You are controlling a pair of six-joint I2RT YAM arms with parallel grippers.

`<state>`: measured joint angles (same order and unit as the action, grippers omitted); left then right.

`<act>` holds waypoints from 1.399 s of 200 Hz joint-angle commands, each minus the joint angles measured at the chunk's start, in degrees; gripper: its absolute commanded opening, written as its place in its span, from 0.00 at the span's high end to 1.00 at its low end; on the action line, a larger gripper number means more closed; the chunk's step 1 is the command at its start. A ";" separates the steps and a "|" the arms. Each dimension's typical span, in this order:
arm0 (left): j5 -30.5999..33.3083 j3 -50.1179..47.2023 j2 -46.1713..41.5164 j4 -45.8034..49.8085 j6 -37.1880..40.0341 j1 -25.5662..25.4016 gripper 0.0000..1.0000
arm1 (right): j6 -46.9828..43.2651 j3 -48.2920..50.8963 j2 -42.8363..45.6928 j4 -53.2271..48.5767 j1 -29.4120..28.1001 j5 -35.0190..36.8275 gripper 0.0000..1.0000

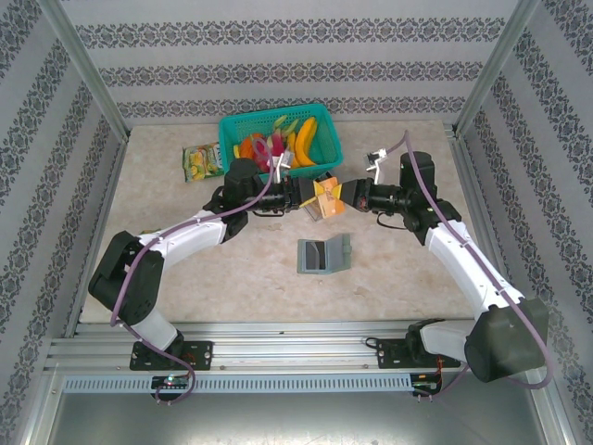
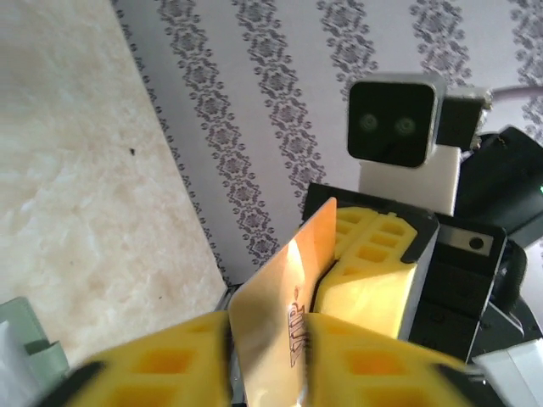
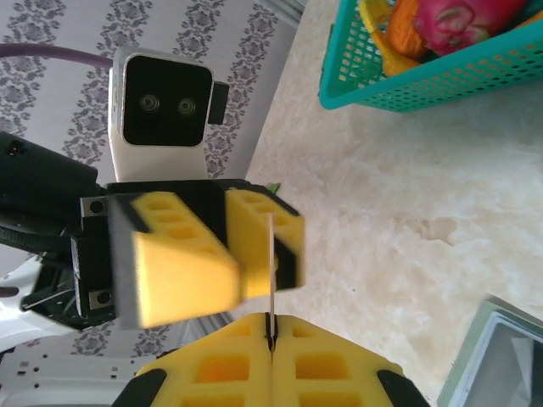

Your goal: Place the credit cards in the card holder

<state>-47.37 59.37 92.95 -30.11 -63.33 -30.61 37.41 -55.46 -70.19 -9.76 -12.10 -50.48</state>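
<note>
An orange credit card (image 1: 327, 197) hangs in the air between my two grippers, above the middle of the table. My right gripper (image 3: 271, 326) is shut on one edge of the card (image 3: 271, 254), which stands edge-on out of its pads. My left gripper (image 2: 267, 365) has its yellow pads parted on either side of the card (image 2: 276, 314), and they look blurred in the right wrist view. The right gripper's pads (image 2: 373, 271) face it from the other end. The card holder (image 1: 324, 255) lies open on the table below, grey-green with a dark inner face.
A teal basket (image 1: 278, 119) of toy fruit stands at the back of the table, behind the grippers. A yellow-green snack packet (image 1: 201, 162) lies to its left. Patterned walls close in three sides. The card holder's corner (image 3: 501, 356) sits below the right wrist.
</note>
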 commanded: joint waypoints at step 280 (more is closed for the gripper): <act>19.91 -0.62 10.82 33.02 8.40 -9.03 0.46 | -3.92 5.67 -11.98 -20.39 -15.46 49.07 1.00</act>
<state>-28.93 57.28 103.88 0.01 -57.14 -38.92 33.65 -50.15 -81.97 -29.02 -27.62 -3.22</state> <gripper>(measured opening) 0.543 0.041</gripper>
